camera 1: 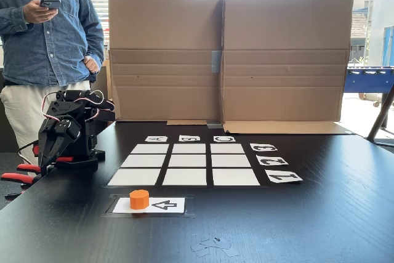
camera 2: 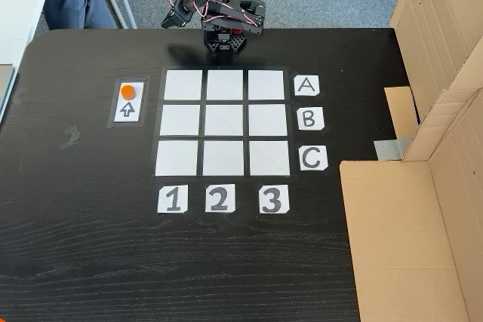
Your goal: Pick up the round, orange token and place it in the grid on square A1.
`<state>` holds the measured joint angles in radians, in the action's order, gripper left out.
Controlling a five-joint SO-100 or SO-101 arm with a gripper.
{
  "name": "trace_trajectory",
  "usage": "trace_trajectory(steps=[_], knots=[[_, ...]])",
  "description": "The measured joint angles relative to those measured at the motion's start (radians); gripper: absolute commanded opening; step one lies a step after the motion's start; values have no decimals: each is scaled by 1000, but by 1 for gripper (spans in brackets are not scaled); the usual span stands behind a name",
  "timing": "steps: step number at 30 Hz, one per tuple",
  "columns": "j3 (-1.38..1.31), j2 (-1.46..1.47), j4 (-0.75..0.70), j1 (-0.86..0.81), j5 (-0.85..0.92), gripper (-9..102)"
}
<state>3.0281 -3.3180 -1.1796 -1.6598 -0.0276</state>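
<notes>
I get ready to reach for the orange token.

The token (camera 2: 128,90) sits on the arrow card (camera 2: 127,108), just beside the grid (camera 2: 223,123). I should come straight down over it, open wide, then carry it to square A1 (camera 2: 183,85). My gripper (camera 1: 49,152) is folded near the base, touching nothing; it is shut.

Makeshift workshop: cardboard screen (camera 1: 228,53), black table (camera 1: 308,214), windows.

Orange token (camera 1: 139,199) upright on arrow card (camera 1: 161,205); grid (camera 2: 225,122) bare.
</notes>
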Motion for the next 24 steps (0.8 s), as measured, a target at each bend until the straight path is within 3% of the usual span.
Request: trace_trajectory(steps=[24], knots=[[-9,153,15,11,9,13]])
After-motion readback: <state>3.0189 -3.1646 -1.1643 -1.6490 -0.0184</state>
